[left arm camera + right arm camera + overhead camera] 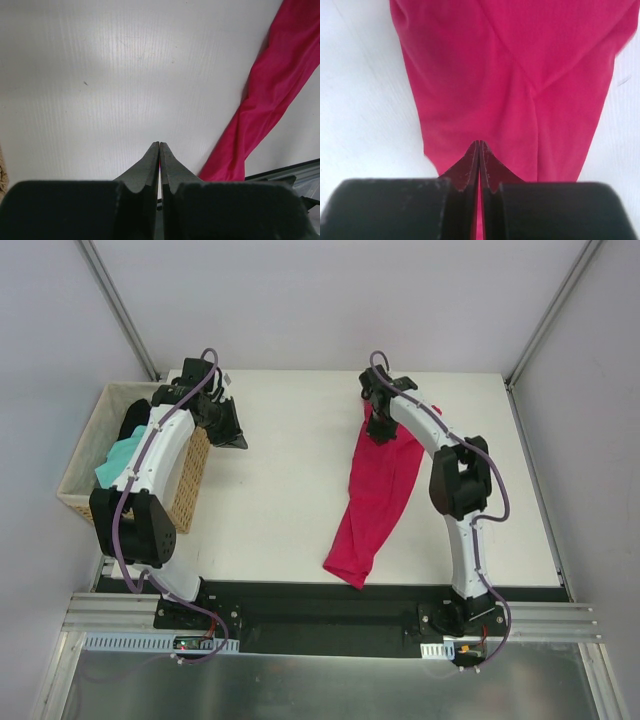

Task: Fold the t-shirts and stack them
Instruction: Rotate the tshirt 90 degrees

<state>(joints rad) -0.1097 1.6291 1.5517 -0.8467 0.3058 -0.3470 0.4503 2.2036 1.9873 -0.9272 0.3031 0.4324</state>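
Note:
The crimson t-shirt (375, 500) lies as a long gathered strip on the white table (290, 490), running from the far middle down to the near edge. My right gripper (380, 428) is at its far end. In the right wrist view the right gripper (479, 142) is shut, with nothing between the jaws and the red cloth lying below the tips. My left gripper (238, 435) hovers beside the basket, shut and empty (159, 143), with the crimson shirt (265, 95) off to its right. A teal t-shirt (122, 455) and a black one (135, 420) lie in the basket.
The tan wicker basket (190, 485) stands at the table's left edge, right under the left arm. A black strip and metal rails (330, 625) run along the near edge by the arm bases. White walls close in the table at the back and sides.

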